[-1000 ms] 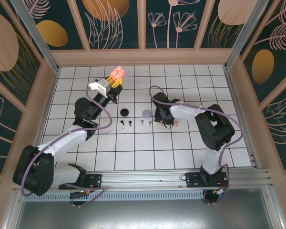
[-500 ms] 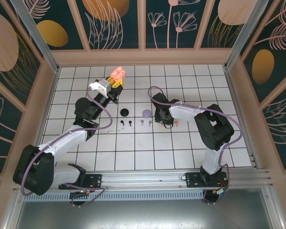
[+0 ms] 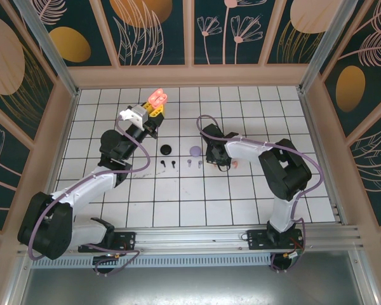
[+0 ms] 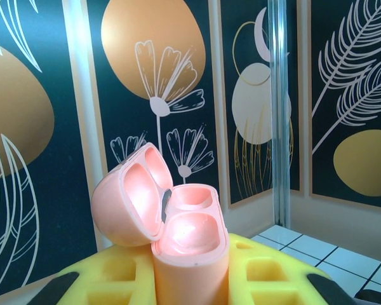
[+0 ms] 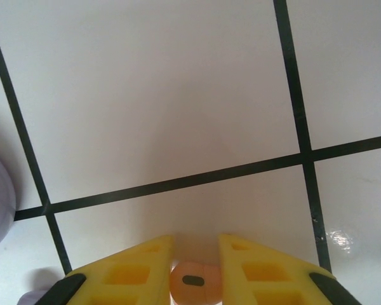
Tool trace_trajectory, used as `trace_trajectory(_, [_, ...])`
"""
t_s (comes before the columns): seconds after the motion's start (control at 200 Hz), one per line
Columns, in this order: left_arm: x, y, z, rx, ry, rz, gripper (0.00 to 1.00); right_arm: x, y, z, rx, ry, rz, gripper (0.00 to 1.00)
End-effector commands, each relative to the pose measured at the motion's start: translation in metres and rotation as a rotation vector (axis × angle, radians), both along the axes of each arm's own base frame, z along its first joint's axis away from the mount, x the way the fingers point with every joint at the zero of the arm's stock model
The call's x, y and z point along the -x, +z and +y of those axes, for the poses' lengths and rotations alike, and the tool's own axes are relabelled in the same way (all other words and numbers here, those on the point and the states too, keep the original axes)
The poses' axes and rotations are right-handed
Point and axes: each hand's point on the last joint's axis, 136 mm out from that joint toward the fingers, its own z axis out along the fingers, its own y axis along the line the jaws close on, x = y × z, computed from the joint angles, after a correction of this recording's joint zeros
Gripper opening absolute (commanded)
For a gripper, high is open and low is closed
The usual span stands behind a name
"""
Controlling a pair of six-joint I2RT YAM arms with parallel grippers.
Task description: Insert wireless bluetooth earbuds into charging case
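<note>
Now | left jaws clamp open coral case [image 4: 178,222] | right jaws narrow astride coral earbud [image 5: 193,283], grip unclear | we squeeze centred, lift straight

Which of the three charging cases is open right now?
The coral-pink pebble-shaped case, held up by the left gripper, its lid swung back. The black case and lilac case lie on the white tiled table, looking closed.

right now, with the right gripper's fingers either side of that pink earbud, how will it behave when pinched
Probably rigid and very light: the pink earbud is a tiny, smooth moulded piece between the fingers of the right gripper. Its rounded body may slip out of a pinch. On the glossy table it could skid or roll if nudged.
</note>
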Motion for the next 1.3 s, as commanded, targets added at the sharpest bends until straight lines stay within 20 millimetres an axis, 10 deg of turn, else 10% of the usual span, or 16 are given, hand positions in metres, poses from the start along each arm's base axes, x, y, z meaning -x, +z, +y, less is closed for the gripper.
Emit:
trace_trajectory(0.0, [0.004,0.008,-0.006,0.001,-0.025,-0.038,0.0,0.006,-0.003,0.006,-0.012,0.004,0.01,0.22])
trace_trajectory(0.741, [0.004,0.012,-0.01,-0.014,-0.022,-0.044,0.0,-0.015,0.077,0.018,-0.153,0.014,-0.209,0.22])
trace_trajectory(1.296, [-0.003,0.02,-0.016,-0.038,-0.018,-0.056,0.0,-0.024,0.331,0.046,-0.556,0.172,-0.769,0.24])
